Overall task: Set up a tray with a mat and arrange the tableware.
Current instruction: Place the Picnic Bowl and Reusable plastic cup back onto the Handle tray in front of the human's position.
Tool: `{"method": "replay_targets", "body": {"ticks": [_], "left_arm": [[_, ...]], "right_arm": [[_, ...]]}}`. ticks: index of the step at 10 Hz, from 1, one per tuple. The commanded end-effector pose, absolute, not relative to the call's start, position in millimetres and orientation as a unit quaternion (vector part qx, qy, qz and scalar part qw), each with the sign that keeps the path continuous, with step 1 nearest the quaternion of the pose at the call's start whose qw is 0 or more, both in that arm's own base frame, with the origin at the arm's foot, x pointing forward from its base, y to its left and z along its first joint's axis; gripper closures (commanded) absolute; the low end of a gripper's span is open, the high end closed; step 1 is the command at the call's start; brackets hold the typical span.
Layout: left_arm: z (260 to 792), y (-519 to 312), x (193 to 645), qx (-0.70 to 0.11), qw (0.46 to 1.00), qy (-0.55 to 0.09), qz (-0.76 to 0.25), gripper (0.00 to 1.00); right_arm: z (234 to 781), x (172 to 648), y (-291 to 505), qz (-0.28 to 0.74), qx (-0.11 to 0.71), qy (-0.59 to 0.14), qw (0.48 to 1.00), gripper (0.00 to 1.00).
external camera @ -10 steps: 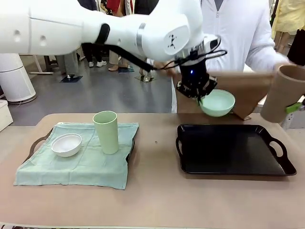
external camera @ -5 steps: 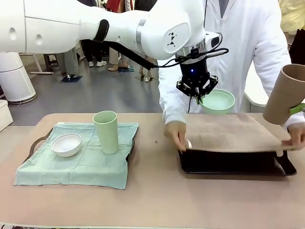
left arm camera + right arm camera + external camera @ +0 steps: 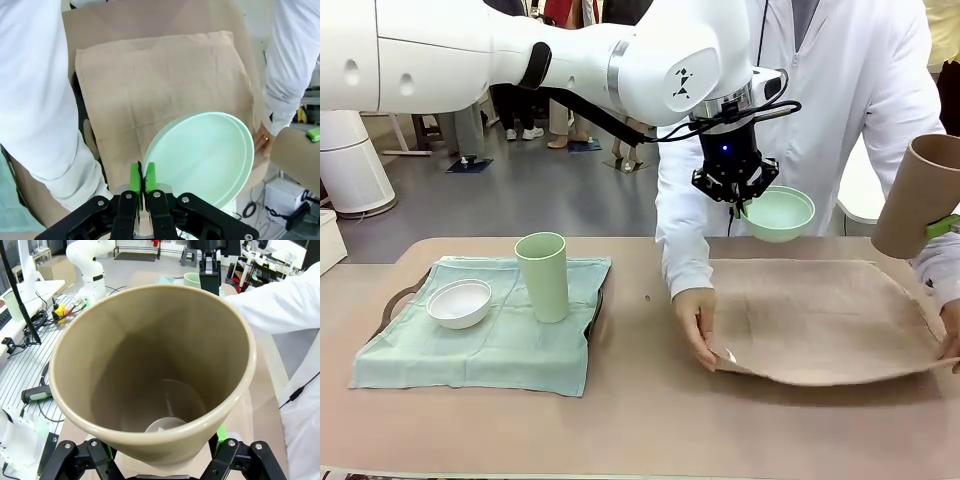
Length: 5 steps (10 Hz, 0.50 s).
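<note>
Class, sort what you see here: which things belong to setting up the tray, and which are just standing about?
Part of the job:
tan mat
mint bowl in the left gripper
brown tumbler
white bowl
green tumbler
green cloth

Just about:
white stand

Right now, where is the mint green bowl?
In the front view, the mint green bowl hangs in the left gripper, above the tan mat.

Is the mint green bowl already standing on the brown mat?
No, the mint green bowl hangs in the air above the brown mat, its rim pinched by the left gripper.
</note>
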State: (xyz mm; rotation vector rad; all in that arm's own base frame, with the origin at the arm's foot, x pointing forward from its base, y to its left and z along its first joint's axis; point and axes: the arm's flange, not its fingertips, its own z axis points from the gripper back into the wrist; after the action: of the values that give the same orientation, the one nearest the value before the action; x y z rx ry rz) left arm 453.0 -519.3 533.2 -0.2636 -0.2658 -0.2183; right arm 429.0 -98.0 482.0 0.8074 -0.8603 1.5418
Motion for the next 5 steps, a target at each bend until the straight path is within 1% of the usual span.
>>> {"method": "replay_targets", "body": {"ticks": [1, 5], "left_arm": [[535.8, -516.7, 451.2, -0.135, 0.977, -0.129, -0.106, 1.00], [535.8, -516.7, 451.2, -0.135, 0.977, -0.129, -0.106, 1.00]], "right_arm": [[485.3, 430.6, -96.1, 0.654, 0.344, -0.372, 0.561, 0.35], [485.3, 430.6, -96.1, 0.654, 0.344, -0.372, 0.561, 0.35]]}}
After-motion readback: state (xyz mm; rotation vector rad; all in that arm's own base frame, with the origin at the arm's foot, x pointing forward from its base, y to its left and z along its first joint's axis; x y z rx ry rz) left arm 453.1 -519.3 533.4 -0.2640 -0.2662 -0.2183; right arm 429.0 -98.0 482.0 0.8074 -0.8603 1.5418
